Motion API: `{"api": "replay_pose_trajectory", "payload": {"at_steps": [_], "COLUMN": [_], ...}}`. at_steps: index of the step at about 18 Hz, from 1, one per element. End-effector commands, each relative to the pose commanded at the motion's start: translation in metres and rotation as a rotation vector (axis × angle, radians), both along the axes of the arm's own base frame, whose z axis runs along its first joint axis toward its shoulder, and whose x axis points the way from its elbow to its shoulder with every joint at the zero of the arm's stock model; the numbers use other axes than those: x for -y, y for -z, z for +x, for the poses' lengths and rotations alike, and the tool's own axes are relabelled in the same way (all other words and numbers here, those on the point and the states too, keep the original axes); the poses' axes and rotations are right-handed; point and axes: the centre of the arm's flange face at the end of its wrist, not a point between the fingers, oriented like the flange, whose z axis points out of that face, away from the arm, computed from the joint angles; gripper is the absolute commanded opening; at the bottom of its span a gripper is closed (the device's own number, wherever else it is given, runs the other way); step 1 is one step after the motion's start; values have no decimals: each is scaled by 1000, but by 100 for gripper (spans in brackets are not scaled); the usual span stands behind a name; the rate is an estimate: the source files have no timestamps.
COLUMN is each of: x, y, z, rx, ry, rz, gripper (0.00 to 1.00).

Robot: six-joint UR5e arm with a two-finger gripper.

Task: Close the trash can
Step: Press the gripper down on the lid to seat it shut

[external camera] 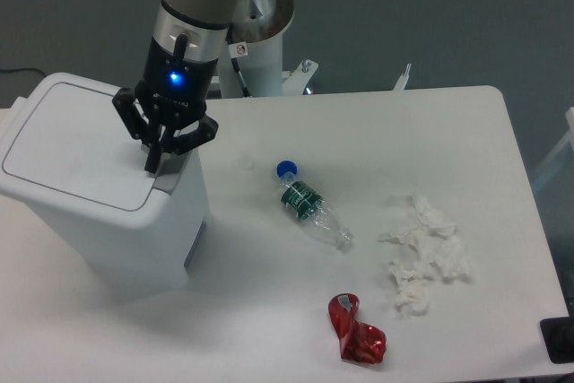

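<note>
White trash can (99, 195) lid down, fingers (154, 165) on it.

A robotics lab: an industrial arm (193, 24) on a white pedestal (260, 51) beside a white surface (377, 132) with litter on it, grey backdrop behind.
</note>
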Motion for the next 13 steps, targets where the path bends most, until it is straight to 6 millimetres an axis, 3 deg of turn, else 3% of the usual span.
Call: {"api": "replay_pose_trajectory", "payload": {"at_steps": [3, 5, 7, 8, 11, 13], "x": [1, 1, 3, 6, 14, 22], "y": [-8, -15, -24, -27, -30, -28], "z": [-3, -5, -7, -11, -31, -55], "rx": [-7, -14, -25, -30, -62, -122], "ry": [-6, -8, -14, -22, -39, -9], "rz": [10, 22, 35, 37, 56, 72], "gripper": [1, 43, 66, 100, 100, 100]}}
